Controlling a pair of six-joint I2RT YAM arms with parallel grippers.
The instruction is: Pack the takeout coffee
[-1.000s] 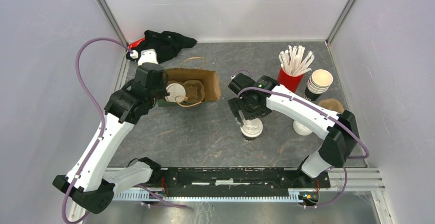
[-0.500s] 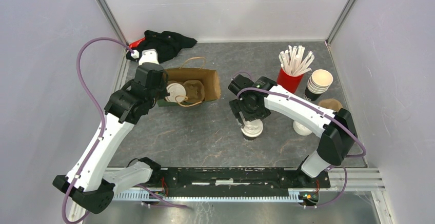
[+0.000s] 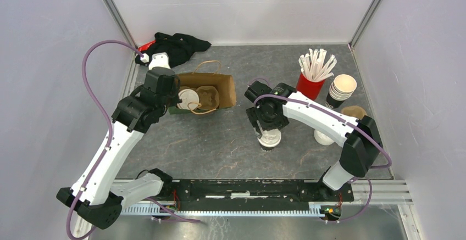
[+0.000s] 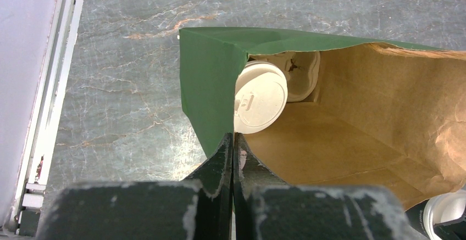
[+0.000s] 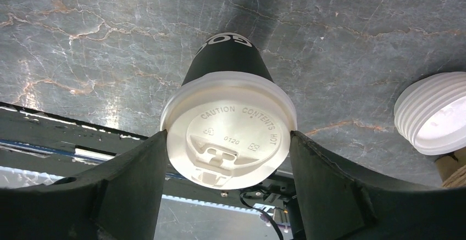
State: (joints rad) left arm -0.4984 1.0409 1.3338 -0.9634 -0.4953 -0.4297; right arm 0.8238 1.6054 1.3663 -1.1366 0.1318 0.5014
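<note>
Brown paper bag [image 3: 224,89] lies open at the stone table's [image 3: 220,146] left, the bagged cup [image 3: 188,98] inside. The standing cup [image 3: 270,139] sits mid-table with bare stone all round it. At the left wrist, the left gripper [image 4: 233,141] is pinched shut on the bag's green edge. At the right wrist, the right gripper's [image 5: 228,141] fingers touch both sides of the standing cup's lid rim, with a white lid [image 5: 434,113] nearby.

Marbled table [image 3: 220,146], paper bag [image 3: 224,89], lidded cup [image 3: 269,138], cup stack [image 3: 342,89], black cloth [image 3: 176,46]
</note>
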